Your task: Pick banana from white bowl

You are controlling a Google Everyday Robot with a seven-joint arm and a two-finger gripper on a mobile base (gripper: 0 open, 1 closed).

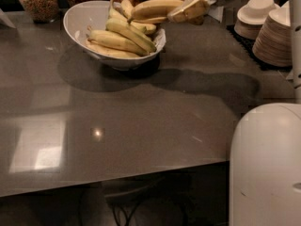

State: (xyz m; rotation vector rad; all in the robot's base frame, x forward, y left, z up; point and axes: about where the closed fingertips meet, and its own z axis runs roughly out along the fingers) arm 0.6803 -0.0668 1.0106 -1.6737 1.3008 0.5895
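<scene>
The white bowl [75, 29] stands at the back left of the dark table and holds several yellow bananas [120, 36]. My gripper [189, 7] reaches in from the top right, just beyond the bowl's right rim. It is shut on the banana [155, 8], a long, thick yellow one. The banana lies roughly level above the pile and the bowl's rim, its darker end pointing left. The gripper's cream fingers [194, 8] cover the banana's right end.
Glass jars [36, 1] of dry food line the back edge. Stacks of off-white disposable bowls [256, 15] and plates [280, 39] stand at the right. My arm's white body [265, 164] fills the lower right corner. The table's front edge [117, 180] runs below.
</scene>
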